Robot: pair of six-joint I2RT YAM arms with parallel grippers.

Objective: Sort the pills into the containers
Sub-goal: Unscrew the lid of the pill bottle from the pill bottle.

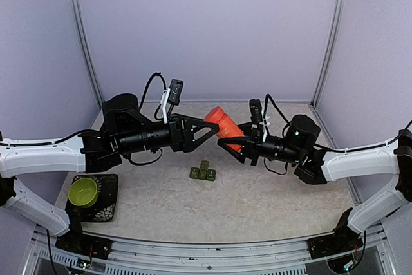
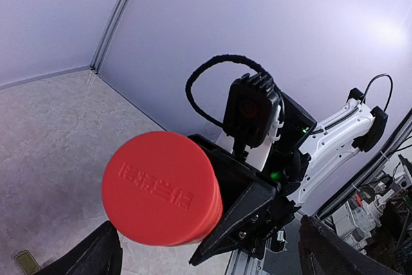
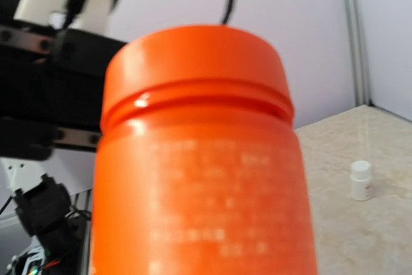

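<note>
- The right gripper (image 1: 232,146) was clamped on an orange pill bottle (image 1: 222,122), holding it in the air above the middle of the table (image 1: 270,204), tilted with its cap toward the left arm.
- The left gripper (image 1: 211,131) sat at the cap end of that bottle with its fingers (image 2: 96,256) spread wide, one on each side of the cap (image 2: 161,188). No contact with the cap showed.
- In the left wrist view the cap's flat round top faced the camera and bore raised characters.
- The dark green pill box (image 1: 203,173) lay on the table about midway between the left and right edges, just nearer the near edge than the raised bottle and apart from both arms.
- No loose pills could be made out.
- A lime-green bowl (image 1: 82,191) stood on a black tray (image 1: 106,207) at the near left corner of the table.
- In the right wrist view a small white bottle (image 3: 360,180) stood upright on the table close to a wall.
</note>
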